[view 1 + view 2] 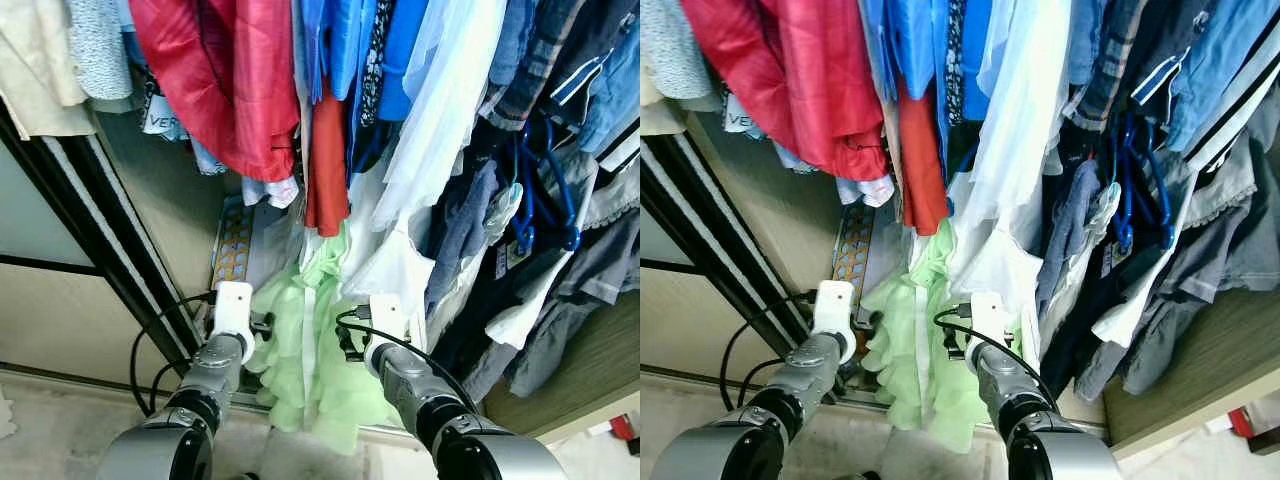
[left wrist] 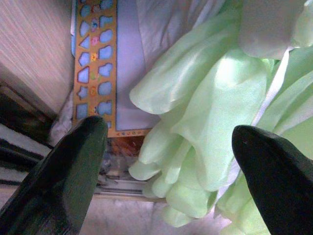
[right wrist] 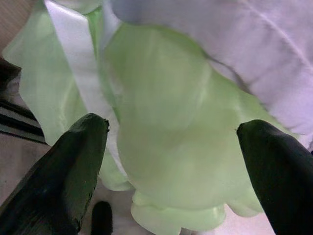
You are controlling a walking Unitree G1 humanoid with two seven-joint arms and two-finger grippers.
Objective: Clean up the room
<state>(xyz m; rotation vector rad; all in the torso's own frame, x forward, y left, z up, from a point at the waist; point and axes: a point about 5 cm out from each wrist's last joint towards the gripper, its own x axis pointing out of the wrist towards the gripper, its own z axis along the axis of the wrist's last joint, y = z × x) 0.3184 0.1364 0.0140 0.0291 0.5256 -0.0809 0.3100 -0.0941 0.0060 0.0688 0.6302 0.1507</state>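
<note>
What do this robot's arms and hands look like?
Two silver metal arms with dark round joints. Each wrist carries a white block with black cables looping from it. The left gripper and right gripper each have two long, glossy black fingers tapering to rounded tips.

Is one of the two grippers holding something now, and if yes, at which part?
Nothing is held. The left gripper and the right gripper both stand open in front of the light green garment, their fingers apart and not closed on the fabric.
</note>
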